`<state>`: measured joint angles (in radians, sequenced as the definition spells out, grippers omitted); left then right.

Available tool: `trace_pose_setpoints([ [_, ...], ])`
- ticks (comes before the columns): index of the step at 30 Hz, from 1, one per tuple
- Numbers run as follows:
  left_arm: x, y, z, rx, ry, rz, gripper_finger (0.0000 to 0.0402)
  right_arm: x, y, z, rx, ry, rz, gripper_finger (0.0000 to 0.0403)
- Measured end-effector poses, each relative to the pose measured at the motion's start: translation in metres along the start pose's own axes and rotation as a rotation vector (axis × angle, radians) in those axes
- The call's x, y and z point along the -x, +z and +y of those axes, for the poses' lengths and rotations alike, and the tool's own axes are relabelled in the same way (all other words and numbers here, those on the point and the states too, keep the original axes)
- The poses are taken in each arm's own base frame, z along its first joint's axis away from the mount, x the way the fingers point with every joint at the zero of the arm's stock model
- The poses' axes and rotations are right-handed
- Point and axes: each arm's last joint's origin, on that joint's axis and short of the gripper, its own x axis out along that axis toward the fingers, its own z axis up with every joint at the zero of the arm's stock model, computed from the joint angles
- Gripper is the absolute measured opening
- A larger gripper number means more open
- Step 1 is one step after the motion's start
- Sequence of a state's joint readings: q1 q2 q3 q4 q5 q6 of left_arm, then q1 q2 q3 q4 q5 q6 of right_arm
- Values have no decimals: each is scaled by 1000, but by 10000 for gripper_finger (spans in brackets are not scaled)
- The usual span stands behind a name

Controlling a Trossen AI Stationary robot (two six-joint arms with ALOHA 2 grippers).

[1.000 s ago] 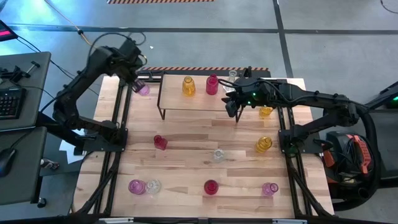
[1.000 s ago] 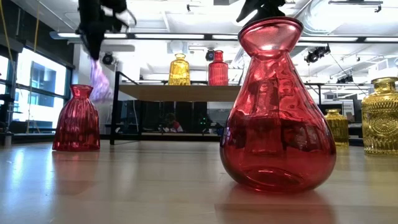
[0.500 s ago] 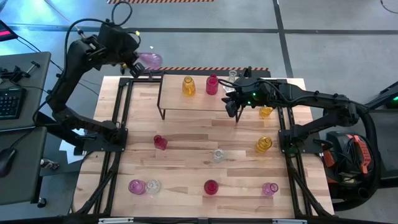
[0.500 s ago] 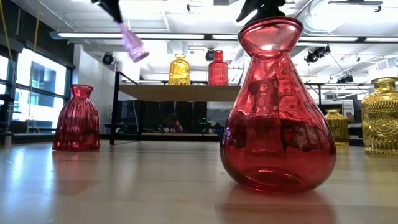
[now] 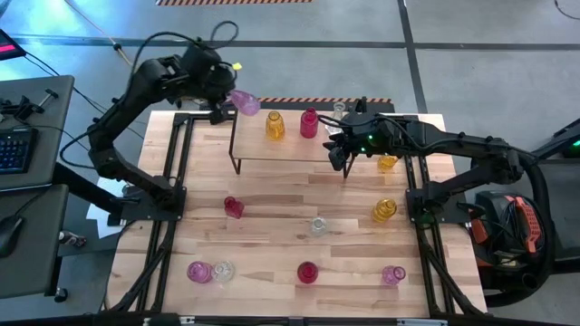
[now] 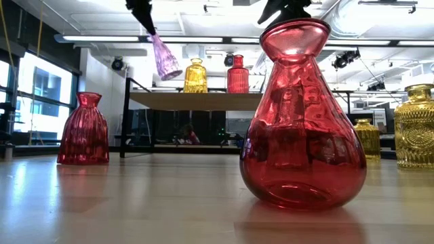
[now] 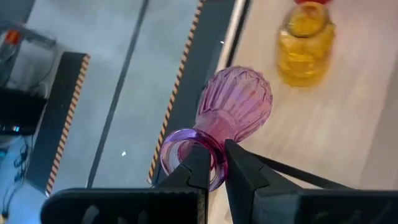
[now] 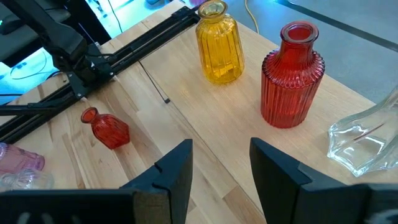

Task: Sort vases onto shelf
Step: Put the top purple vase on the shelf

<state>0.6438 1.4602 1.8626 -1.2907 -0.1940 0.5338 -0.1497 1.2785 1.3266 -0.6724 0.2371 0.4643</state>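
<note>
My left gripper is shut on a pink ribbed vase, held in the air just off the shelf's far left corner; in the low view the vase hangs higher than the shelf top. The shelf carries an amber vase, a red vase and a clear vase, the first two standing on their bases. My right gripper hovers open over the shelf's right end, with nothing between its fingers. My left gripper pinches the vase's flared rim, one finger in the mouth and the other outside the neck. The fingers slant down from the table's left. The vase hangs tilted, body below the rim and toward the shelf, clear of everything.
Vases are scattered over the table: a red one standing upright, a clear one, amber ones, and several along the near edge, among them a red one close to the low camera. Black frame rails run along both sides.
My left gripper has lifted the pink vase off the table's far left corner, swung it up and then toward the right, to the shelf, rolling as it went. The vase, upright before, now hangs tilted with its body toward the shelf.
</note>
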Motion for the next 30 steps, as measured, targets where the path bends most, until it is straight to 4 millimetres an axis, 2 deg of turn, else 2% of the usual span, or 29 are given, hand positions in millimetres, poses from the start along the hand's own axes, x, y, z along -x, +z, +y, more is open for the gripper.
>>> trace_pose_setpoints([
  [5,-15,12,-12,-78,-46,26,16,0,0,0,-6,0,0,140],
  [9,-31,11,-22,-143,-77,168,16,0,0,0,-7,0,0,140],
  [11,-36,13,-25,-145,-97,177,16,0,0,0,-7,-1,0,140],
  [30,-33,17,-27,-174,-97,145,19,-23,-6,4,9,-22,64,140],
])
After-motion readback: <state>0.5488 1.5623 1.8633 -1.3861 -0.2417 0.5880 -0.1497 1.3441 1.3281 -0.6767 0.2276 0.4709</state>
